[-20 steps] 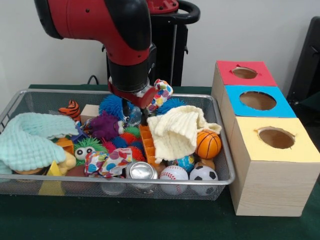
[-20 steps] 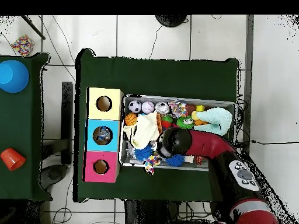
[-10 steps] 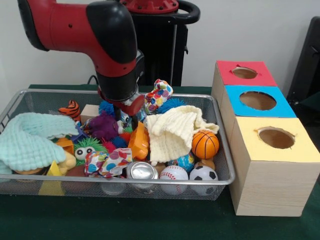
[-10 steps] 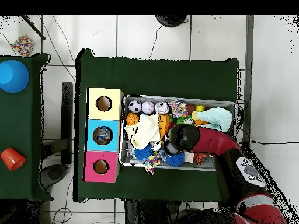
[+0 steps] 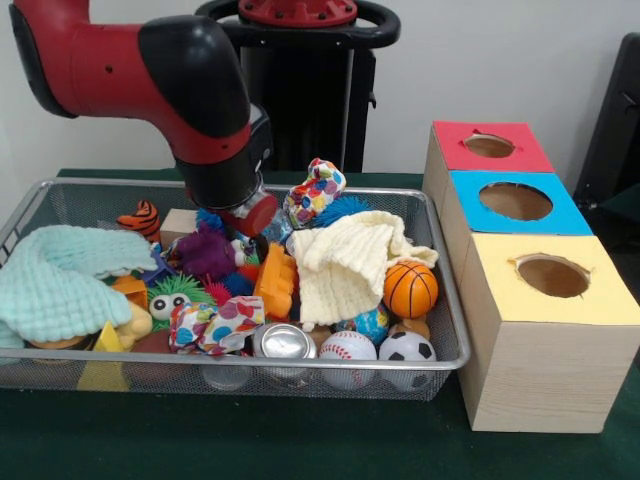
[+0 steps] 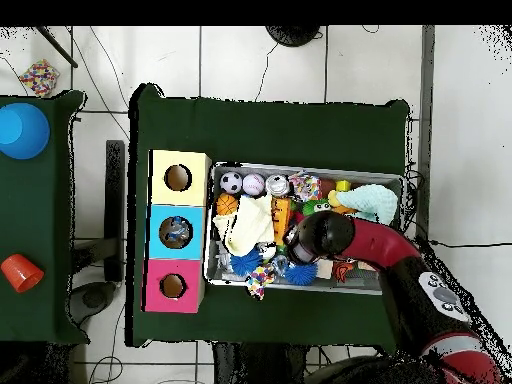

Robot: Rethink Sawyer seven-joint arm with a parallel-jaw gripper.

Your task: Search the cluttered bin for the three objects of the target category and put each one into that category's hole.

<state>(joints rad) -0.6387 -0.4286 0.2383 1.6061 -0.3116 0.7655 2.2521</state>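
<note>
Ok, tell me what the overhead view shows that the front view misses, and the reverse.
Only the overhead view shows a blue bowl and an orange cup on a side table, plus something lying inside the blue box's hole. Only the front view shows the wooden sides of the boxes. Both show the bin, the cream cloth, the basketball and the arm over the toys.

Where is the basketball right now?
Front view: the basketball sits at the wire bin's right end, against the cream cloth, above the soccer ball.
</note>
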